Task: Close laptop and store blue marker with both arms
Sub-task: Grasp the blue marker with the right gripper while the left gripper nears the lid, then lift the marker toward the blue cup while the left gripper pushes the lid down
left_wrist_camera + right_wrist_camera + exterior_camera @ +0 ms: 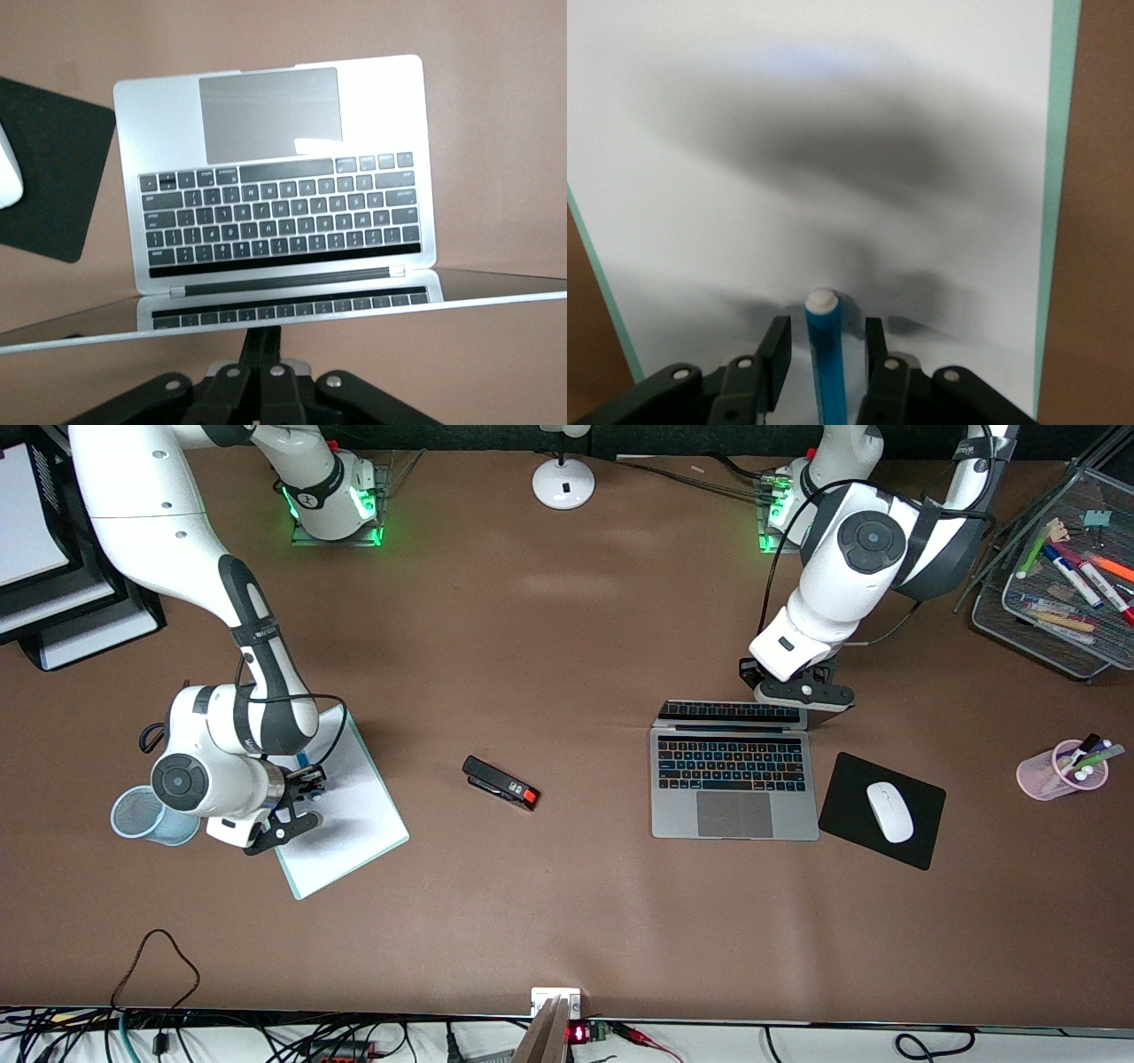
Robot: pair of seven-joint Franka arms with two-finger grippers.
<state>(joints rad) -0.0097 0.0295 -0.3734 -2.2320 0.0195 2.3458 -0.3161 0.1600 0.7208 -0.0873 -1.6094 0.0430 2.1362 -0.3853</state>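
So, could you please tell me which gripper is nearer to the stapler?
Right. The right gripper is over the whiteboard around the blue marker, beside the stapler; the left gripper is at the laptop lid.

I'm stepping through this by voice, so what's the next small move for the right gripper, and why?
Probably close the right gripper on the blue marker. Its fingers stand open on either side of the marker, which lies on the whiteboard, not yet gripped. Meanwhile the left gripper sits at the lid of the open laptop.
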